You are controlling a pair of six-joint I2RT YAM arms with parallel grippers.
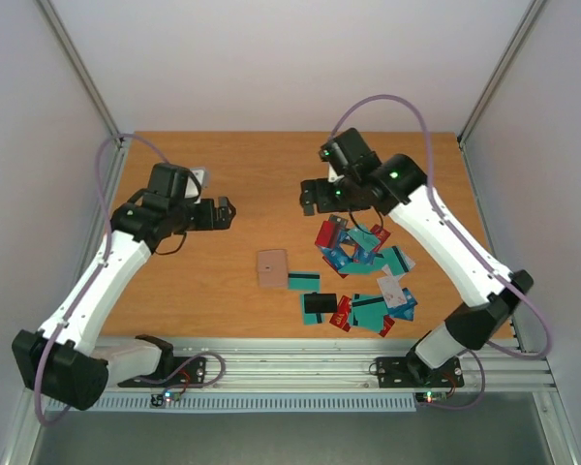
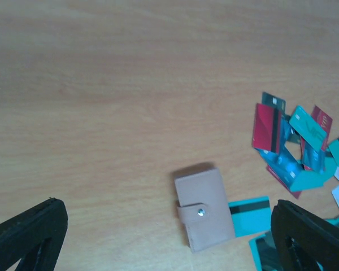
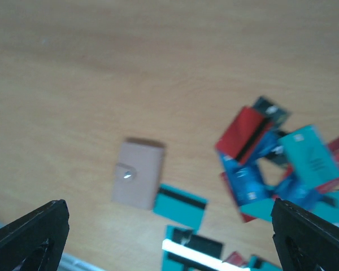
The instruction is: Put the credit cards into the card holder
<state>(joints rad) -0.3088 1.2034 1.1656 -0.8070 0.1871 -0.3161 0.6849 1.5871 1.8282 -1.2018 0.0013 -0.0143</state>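
One card holder is lying flat on the wooden desk, near the middle and just left of the card pile. It is showing its tan face, with one strap closing across it and a single metal snap on that strap.

The credit cards are lying scattered and overlapping to the right of the holder. About twenty are showing in the top view, but the overlap is preventing an exact count. Many are teal, at least four are red, a few are blue and at least one is white. One teal card with a black stripe is lying right against the holder's edge. A red card with a black stripe is lying on top at the far end of the pile. The print on the card faces is too small and blurred to read.

Two hands are hovering above the desk. The left hand is hanging well to the left of the holder, with its fingers spread wide and gripping nothing. The right hand is hanging beyond the far end of the pile, with its fingers also spread wide and gripping nothing.
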